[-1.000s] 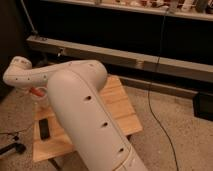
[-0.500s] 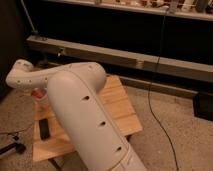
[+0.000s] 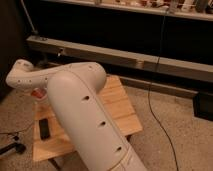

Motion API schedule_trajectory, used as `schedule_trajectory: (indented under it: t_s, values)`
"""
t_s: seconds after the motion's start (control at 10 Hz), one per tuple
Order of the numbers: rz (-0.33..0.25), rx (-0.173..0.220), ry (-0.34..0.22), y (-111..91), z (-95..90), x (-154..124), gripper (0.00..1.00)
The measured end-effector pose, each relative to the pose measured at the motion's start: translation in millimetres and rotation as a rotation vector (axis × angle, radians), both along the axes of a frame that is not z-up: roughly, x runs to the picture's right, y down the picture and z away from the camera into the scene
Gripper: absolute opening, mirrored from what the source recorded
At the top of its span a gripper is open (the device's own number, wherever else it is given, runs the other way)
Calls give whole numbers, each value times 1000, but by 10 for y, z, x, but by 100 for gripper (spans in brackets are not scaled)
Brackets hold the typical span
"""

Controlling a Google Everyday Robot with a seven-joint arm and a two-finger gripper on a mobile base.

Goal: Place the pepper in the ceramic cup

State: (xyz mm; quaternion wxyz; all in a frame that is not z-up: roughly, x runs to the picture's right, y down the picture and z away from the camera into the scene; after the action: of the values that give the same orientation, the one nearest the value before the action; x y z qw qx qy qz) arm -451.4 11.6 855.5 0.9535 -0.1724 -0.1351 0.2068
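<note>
Camera view puts the pepper [image 3: 37,93] right beneath the gripper [image 3: 33,89] at the wooden table's [image 3: 120,107] far-left corner; I cannot tell whether it grips anything, and the ceramic cup is hidden.

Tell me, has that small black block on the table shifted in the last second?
No. The black block lies at the same spot near the left edge of the wooden table. The gripper hangs over the table's far-left corner, mostly hidden behind the arm.
</note>
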Motion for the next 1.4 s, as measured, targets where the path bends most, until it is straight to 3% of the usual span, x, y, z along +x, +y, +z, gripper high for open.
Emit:
schedule_trajectory:
  t_s: [0.7,1.3,1.4]
  values:
    - [-63,21,50,21,-65,228,4]
    - [-54,19,58,3,-76,261,0]
    - [-55,19,58,2,-78,261,7]
